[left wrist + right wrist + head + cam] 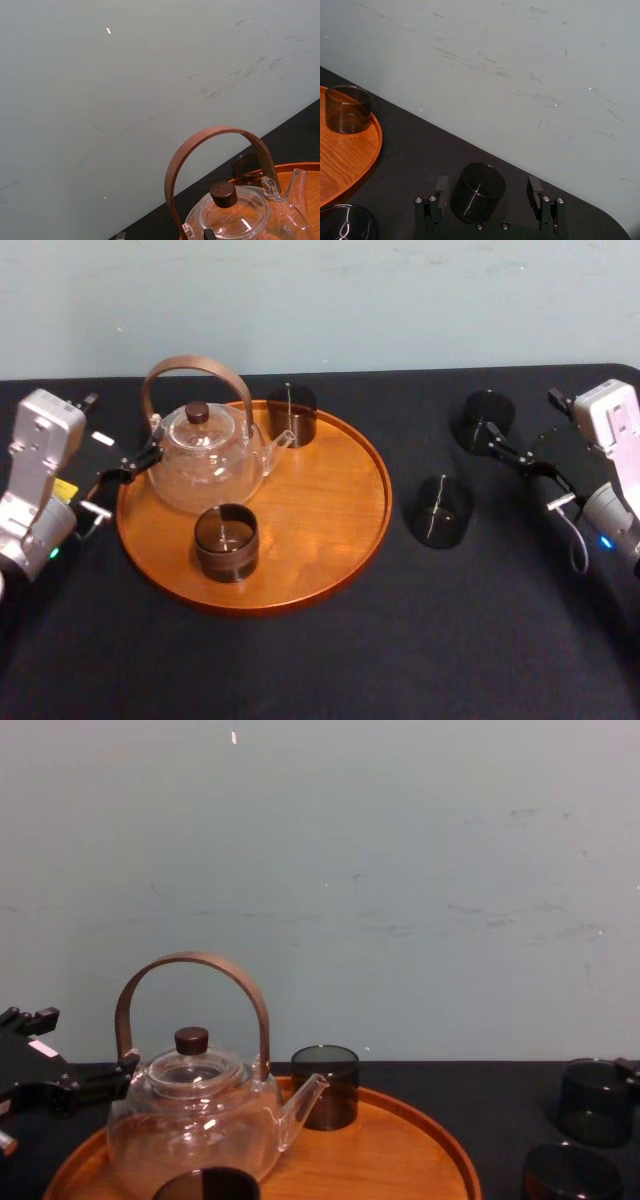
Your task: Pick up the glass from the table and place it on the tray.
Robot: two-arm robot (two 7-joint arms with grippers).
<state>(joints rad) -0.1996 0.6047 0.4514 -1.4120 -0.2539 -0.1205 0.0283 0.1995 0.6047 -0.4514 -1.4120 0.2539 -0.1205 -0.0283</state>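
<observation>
On the black table (pixel 330 670), the head view has the round wooden tray (pixel 330 500) left of centre, carrying a glass teapot (pixel 205 455), a rear tray glass (pixel 291 414) and a front tray glass (pixel 226 542). Two more dark glasses stand on the table to the tray's right: the nearer glass (pixel 441 512) close to the rim, and the farther glass (pixel 486 418) toward the back. The right gripper (pixel 500 443) reaches to that farther one, which I judge to be the glass in hand. The left gripper (pixel 148 457) sits by the teapot's left side at the tray rim, seemingly idle; it is open. The left wrist view looks past the teapot's brown handle (pixel 215 131) and lid knob (pixel 223 194) to the pale wall (pixel 125 90). In the right wrist view the jaws are spread wide, the fingers (pixel 441 186) flanking the farther glass with a gap on each side, so nothing is gripped yet. The table's rounded back corner lies just beyond, leaving little room behind. The chest view shows the tray's right half bare beyond the spout. That looks like the likeliest landing spot, once the glass is carried over the low rim and clear of the nearer glass.
</observation>
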